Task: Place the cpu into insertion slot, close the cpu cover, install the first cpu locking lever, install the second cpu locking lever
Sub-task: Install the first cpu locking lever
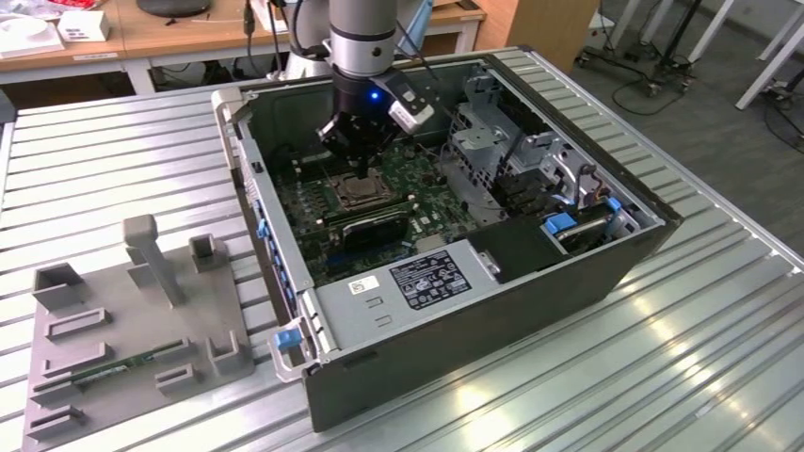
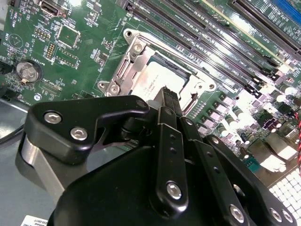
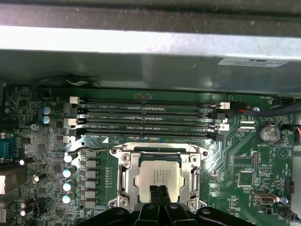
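Green motherboard at the middle of the exterior view, folks, lying inside the open computer case on the slatted metal table. The arm drops in from the top centre of the frame, and the gripper hangs right over the insertion slot, just above centre. The cpu is a pale square in that slot. Off at the lower left, well apart, a grey fixture tray sits out of play.

Over to the second wrist view: the black fingers are pressed together with nothing between them, tips down at the edge of the cpu. Whether they touch the metal top or hover just above it, I can't tell. The chip lies flat and square inside the socket's silvery rim, with a coin battery well apart on the board.

First wrist view now, and it agrees. The gripper is closed, tips over the chip's edge. The cpu sits level in its seat, and the memory slots run alongside just beyond it. Silvery metal flanks the chip, and I take that for the cpu cover; whether it is fully down I can't tell.

My read: placement looks done and the work is at the cover-and-lever stage. Any move from here calls for straight, gentle travel, with no sideways scrape across that chip.
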You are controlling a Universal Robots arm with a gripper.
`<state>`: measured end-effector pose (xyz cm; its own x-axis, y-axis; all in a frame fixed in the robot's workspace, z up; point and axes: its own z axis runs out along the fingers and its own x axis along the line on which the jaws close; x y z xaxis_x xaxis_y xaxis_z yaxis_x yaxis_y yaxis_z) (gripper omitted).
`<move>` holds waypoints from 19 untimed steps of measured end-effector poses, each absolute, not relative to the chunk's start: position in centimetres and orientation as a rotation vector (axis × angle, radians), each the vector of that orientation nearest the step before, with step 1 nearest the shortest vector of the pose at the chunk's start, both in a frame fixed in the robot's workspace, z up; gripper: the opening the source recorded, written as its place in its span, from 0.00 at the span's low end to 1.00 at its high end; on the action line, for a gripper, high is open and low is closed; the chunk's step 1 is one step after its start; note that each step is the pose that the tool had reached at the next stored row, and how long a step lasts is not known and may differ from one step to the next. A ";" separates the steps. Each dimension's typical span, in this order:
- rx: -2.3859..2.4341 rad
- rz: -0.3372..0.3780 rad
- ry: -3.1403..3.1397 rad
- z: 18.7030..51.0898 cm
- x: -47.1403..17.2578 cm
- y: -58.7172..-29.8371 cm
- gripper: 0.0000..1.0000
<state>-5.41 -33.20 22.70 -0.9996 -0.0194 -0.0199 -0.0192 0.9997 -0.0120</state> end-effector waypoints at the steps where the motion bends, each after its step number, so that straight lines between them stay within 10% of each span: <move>1: -0.030 -0.018 3.121 22.7 -5.4 -33.2 0.11; 19: -0.030 -0.018 3.121 22.7 -6.8 -33.2 0.11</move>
<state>-6.81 -33.20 22.69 -0.9996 -0.0194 -0.0200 -0.0192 0.9997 -0.0119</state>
